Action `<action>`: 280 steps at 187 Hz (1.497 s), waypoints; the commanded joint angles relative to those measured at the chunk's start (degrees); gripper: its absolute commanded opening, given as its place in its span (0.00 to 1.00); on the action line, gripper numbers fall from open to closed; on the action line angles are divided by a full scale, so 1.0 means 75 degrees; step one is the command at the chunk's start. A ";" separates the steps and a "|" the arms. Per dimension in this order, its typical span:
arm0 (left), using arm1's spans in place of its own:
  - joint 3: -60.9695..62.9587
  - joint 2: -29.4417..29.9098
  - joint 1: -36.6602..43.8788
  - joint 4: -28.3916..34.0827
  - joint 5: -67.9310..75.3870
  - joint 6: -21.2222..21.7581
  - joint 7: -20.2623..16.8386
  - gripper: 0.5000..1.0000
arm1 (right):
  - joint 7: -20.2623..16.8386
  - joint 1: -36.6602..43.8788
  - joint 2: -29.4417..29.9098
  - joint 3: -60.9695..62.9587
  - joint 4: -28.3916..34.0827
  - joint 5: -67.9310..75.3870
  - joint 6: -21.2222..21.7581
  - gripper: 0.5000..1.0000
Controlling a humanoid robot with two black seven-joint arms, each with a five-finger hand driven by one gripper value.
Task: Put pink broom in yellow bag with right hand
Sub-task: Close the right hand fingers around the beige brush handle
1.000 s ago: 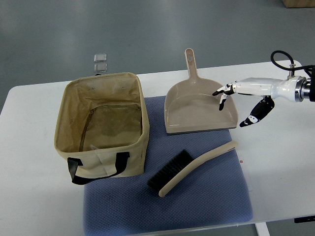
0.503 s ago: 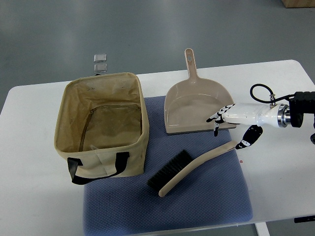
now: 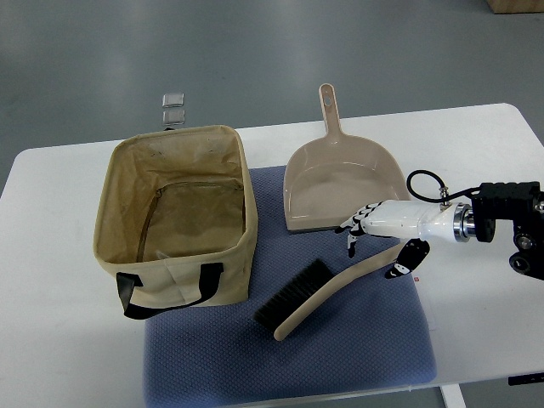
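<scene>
Pink plastic forms the broom [image 3: 327, 293], which lies diagonally on the blue mat [image 3: 340, 357], bristles toward 8 o'clock and handle tip toward 2 o'clock, leaving the handle free for a grasp. At its 2 o'clock, the right hand [image 3: 378, 242] hovers over the handle's upper end, fingers [image 3: 353, 231] spread wide and holding nothing, apparently positioned to close around it. At 9 o'clock, the yellow bag [image 3: 174, 280] stands open-topped on the bench [image 3: 51, 357], ready for loading. At 12 o'clock lies the dustpan [image 3: 340, 183].
</scene>
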 commanded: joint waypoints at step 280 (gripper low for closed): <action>0.0000 0.0000 0.0000 0.0000 0.0000 0.0000 0.0000 1.00 | -0.0077 -0.0355 0.0336 0.0084 -0.0392 -0.0394 -0.0262 0.55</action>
